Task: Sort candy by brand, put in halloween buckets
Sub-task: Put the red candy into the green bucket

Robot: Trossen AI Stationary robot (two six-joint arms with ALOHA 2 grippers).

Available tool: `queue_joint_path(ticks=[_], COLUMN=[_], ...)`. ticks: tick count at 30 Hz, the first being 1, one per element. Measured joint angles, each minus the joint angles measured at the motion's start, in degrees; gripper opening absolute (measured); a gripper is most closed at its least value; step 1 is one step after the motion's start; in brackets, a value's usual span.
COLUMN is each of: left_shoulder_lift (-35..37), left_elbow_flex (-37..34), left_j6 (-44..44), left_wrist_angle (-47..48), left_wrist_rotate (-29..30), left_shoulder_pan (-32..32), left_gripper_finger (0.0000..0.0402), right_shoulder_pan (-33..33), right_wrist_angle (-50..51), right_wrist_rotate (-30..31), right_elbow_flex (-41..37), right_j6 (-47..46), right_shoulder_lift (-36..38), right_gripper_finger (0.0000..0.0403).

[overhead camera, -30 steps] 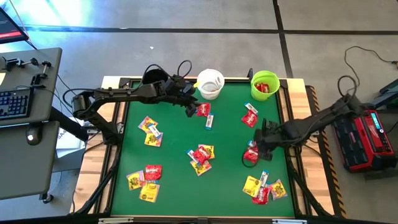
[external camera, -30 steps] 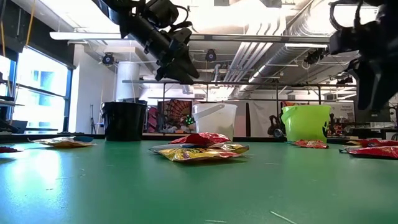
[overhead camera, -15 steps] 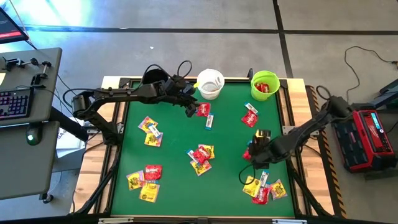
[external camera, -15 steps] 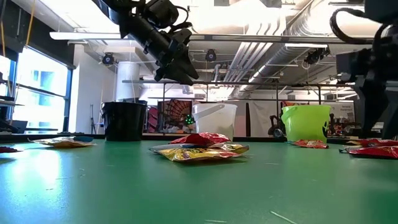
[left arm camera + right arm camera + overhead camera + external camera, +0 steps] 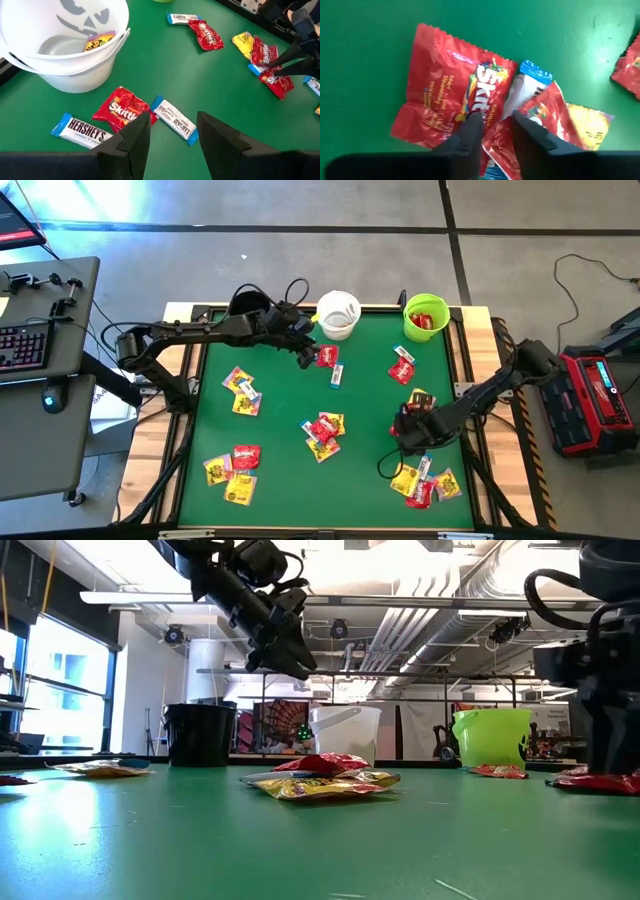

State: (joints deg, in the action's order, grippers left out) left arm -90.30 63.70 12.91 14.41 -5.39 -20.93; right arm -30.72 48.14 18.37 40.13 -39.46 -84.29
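Three buckets stood along the table's far edge in the low view, the black bucket (image 5: 198,734) on the left, the white bucket (image 5: 345,734) in the middle and the lime green bucket (image 5: 491,737) on the right; from above the black one was partly hidden under the left arm, while that view alone showed red packets inside the green bucket (image 5: 426,317). Candy lay scattered in small clusters over the green table (image 5: 280,430); the left gripper (image 5: 305,350) hung above the mat just beside the white bucket (image 5: 338,314), its fingers apart and holding nothing. Only the left wrist view revealed a yellow packet (image 5: 98,41) lying inside the white bucket (image 5: 65,45), with a red Skittles packet (image 5: 122,106) and two white-and-blue Hershey's bars (image 5: 80,131) on the mat beside it. The right gripper (image 5: 410,430) was down at the pile near the table's right edge; its wrist view showed the fingers (image 5: 470,131) narrowed onto the edge of a red Skittles packet (image 5: 450,90), which lay flat on the mat overlapping a white-and-blue bar (image 5: 525,85) and another red packet (image 5: 545,112); whether the grip had fully closed could not be told.
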Motion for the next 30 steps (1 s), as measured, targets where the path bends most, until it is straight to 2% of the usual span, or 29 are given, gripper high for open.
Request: queue_joint_path(ticks=[3, 5, 18, 23, 27, 30], left_shoulder_lift=[0.0, 0.0, 0.0, 0.0, 0.0, 0.0], left_elbow_flex=[0.0, 0.0, 0.0, 0.0, 0.0, 0.0], left_j6=[0.0, 0.0, 0.0, 0.0, -0.1, -0.1], left_wrist_angle=[0.0, 0.0, -0.1, -0.2, -0.3, -0.3], left_wrist_rotate=[0.0, 0.0, 0.0, 0.0, 0.0, 0.0], left_shoulder_pan=[0.0, 0.0, 0.0, 0.0, 0.0, 0.0], left_gripper_finger=[0.0154, 0.0154, 0.0154, 0.0154, 0.0154, 0.0154], right_shoulder_pan=[0.0, 0.0, 1.3, 3.5, 3.7, 3.7], right_wrist_angle=[0.1, 0.6, 9.6, 11.7, 11.1, 11.0], right_wrist_rotate=[-1.2, -1.3, -2.0, -6.7, -7.7, -5.8], right_elbow_flex=[0.8, 1.8, 11.5, 11.2, 10.2, 9.6], right_j6=[-0.8, -0.8, -6.0, -12.0, -13.7, -15.0], right_shoulder_lift=[0.4, 0.8, 4.3, 4.2, 2.7, 0.9], right_gripper_finger=[0.0024, 0.0007, 0.0002, 0.0031, 0.0089, 0.0134])
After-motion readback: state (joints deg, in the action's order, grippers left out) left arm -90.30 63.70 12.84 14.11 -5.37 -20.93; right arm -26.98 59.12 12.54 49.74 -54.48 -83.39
